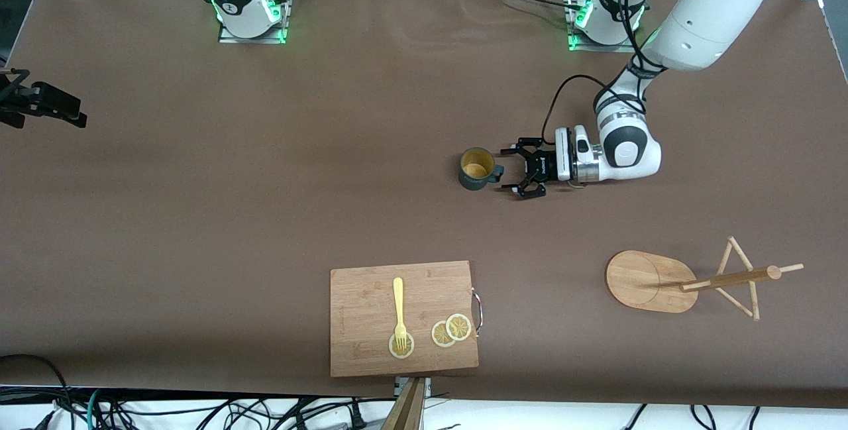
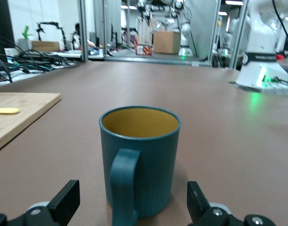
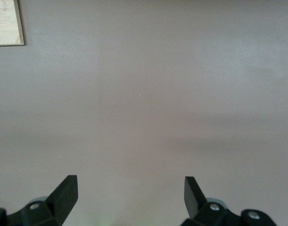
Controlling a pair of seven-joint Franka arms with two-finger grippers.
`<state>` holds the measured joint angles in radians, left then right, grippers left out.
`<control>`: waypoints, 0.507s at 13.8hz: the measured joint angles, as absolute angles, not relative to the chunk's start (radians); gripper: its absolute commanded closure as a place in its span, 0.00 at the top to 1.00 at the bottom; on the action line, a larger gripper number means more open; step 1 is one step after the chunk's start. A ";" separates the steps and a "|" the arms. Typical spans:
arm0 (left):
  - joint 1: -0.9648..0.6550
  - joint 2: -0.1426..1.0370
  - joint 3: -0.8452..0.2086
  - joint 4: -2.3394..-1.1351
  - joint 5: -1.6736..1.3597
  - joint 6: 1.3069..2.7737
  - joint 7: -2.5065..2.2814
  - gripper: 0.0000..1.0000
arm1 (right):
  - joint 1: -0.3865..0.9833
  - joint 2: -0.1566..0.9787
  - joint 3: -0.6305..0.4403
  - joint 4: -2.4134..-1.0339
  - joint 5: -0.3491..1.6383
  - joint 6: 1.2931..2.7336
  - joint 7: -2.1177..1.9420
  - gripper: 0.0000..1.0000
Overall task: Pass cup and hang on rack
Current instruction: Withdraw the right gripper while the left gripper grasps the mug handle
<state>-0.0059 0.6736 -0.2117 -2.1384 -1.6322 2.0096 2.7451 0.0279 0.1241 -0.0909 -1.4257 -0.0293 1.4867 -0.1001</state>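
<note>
Cup (image 1: pixel 476 168), upright on the worktop (image 1: pixel 265 185) near its centre, handle at 3 o'clock in the front view, pointing toward the left gripper (image 1: pixel 511 169). That gripper lies low and level just beside the cup, fingers (image 2: pixel 64 200) spread wide either side of the handle, not touching it. Rack (image 1: pixel 652 281) stands at 4 o'clock from the cup, toward the left arm's end and nearer the front camera; board (image 1: pixel 404 317) at 7 o'clock from the cup, carrying a fork (image 1: pixel 399 307) and three lemon slices (image 1: pixel 452 330). Right gripper (image 3: pixel 130 197) appears at the left edge of the front view, over bare worktop, fingers wide, holding nothing
</note>
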 measured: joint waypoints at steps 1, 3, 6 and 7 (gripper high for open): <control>-0.009 0.685 -0.220 -2.138 -1.656 2.009 2.747 0.75 | 0.028 0.124 -0.091 -1.426 -0.029 1.488 -0.100 1.00; -0.010 0.697 -0.225 -2.136 -1.670 2.009 2.748 0.27 | 0.028 0.124 -0.091 -1.426 -0.029 1.492 -0.100 1.00; -0.007 0.703 -0.225 -2.132 -1.670 2.007 2.748 0.00 | 0.028 0.124 -0.091 -1.426 -0.029 1.494 -0.100 1.00; -0.008 0.703 -0.225 -2.131 -1.670 2.005 2.748 0.00 | 0.028 0.124 -0.091 -1.426 -0.029 1.495 -0.100 1.00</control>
